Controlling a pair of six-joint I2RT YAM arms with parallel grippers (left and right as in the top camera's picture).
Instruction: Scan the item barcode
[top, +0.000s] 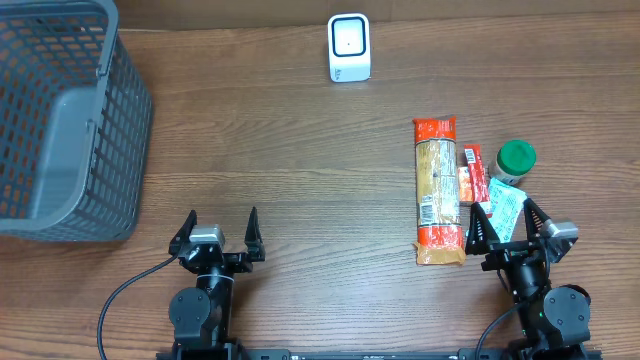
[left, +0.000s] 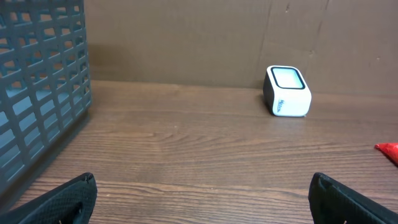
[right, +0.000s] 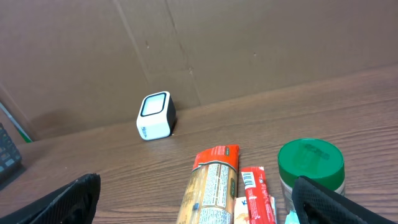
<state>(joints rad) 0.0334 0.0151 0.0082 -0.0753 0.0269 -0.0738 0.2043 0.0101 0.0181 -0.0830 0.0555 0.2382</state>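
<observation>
Nothing picked yet: left gripper and right gripper both stand spread, empty. The pasta packet lies just ahead of my right one (scanner well beyond), so next I'd grasp it

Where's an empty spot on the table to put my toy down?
The big bare patch is the middle of the table, between the basket and the pasta, in front of the scanner. More room lies right of the scanner, behind the jar. It's crowded on the right, where pasta, red packet and jar huddle.
</observation>
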